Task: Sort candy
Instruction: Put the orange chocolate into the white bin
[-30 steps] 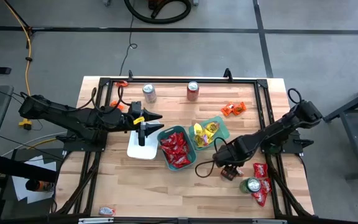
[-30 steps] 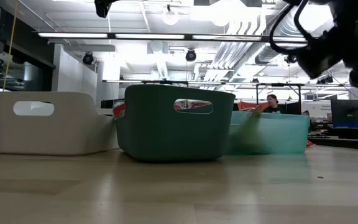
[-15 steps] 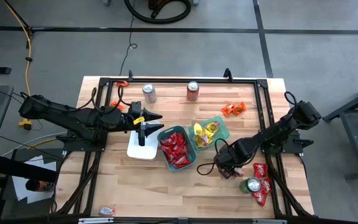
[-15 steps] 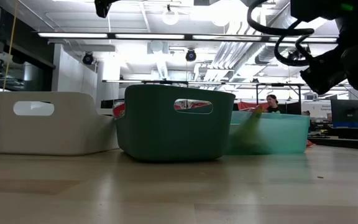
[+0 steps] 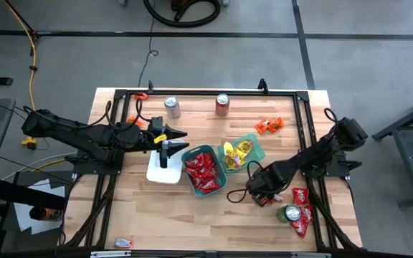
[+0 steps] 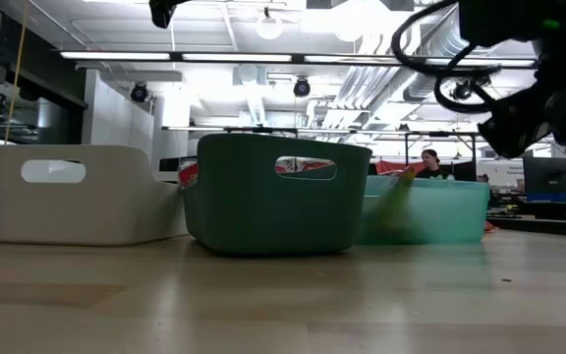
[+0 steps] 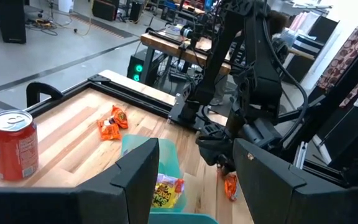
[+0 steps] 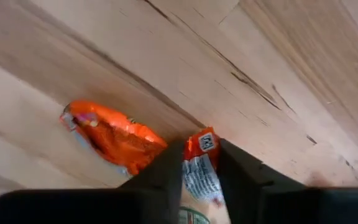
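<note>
The sorting is looking partly done. The dark green tray [image 5: 203, 172] is sitting heaped with red candy packets [image 5: 201, 169], and the lighter teal tray [image 5: 255, 145] beside it is holding yellow packets [image 5: 233, 153], while the white tray [image 5: 158, 173] under the left arm is showing nothing inside from above. Still loose on the wooden surface [image 5: 192, 218] are a small group of orange packets [image 5: 269, 126] near the far rail, a cluster of red packets [image 5: 301, 212] around a green can [image 5: 289, 213] near the right rail, and one stray packet [image 5: 122, 243] at the near left corner.

The right gripper [image 5: 260, 193] is reaching low over the surface just beside that red cluster, arm stretched in from the right edge. In its wrist view, its fingers [image 8: 160, 177] are pinching a small red-and-white packet [image 8: 201, 163] between them, nearly closed on it, with an orange packet [image 8: 109, 135] lying flat just beside. The left gripper [image 5: 168, 150] is hovering above the white tray, fingers [image 7: 135, 180] spread apart and holding nothing.
</note>
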You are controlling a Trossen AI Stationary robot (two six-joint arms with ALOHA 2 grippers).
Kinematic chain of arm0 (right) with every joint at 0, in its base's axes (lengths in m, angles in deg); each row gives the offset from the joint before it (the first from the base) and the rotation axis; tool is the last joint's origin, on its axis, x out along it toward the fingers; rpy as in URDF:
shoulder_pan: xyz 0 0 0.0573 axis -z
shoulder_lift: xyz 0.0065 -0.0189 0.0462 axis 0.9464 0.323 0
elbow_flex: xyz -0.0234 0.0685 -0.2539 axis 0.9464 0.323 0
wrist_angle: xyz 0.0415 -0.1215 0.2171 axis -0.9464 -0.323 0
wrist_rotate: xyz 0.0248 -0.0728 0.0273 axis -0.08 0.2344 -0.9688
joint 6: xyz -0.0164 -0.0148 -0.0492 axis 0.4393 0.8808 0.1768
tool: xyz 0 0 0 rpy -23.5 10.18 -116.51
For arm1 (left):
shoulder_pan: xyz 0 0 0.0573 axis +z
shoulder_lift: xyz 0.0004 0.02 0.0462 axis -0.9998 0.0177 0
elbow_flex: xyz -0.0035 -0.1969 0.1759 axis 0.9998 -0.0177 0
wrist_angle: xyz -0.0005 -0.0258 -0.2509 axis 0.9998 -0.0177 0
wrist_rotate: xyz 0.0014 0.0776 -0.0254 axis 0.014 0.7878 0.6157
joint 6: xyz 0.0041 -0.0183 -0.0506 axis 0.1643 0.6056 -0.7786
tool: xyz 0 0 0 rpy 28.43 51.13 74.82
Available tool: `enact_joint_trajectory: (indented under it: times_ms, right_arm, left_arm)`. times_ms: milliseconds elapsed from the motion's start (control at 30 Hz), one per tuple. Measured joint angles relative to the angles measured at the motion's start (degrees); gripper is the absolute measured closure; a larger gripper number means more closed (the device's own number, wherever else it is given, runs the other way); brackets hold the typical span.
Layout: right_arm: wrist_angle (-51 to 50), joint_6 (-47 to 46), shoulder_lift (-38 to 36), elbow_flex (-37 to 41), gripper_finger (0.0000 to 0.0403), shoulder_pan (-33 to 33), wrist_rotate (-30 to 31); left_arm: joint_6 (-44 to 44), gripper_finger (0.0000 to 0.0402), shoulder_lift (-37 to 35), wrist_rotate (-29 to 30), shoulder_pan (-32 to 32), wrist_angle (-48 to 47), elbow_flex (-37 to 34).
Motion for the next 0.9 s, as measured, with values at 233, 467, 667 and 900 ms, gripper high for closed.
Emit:
enact_joint_trajectory:
  times_ms: [233,467,667,900]
  right_arm:
    - [-6.5,4.3,-4.5,-4.8,0.0388,0.2,2.7]
    - [-8.4,17.3,-11.5,-18.4,0.0395,5.4,18.4]
    - [5.5,36.9,-12.3,-25.8,0.0399,11.4,28.2]
    - [22.5,49.7,-7.3,-25.2,0.0401,16.3,23.8]
  left_arm:
    - [3.7,0.0206,-3.2,0.6,0.5,0.1,0.0]
    - [5.1,0.0206,-11.3,2.2,2.4,0.4,0.0]
    - [6.2,0.0206,-14.6,2.4,2.8,0.0,0.0]
    - [6.1,0.0206,-14.7,2.4,2.8,-0.6,0.0]
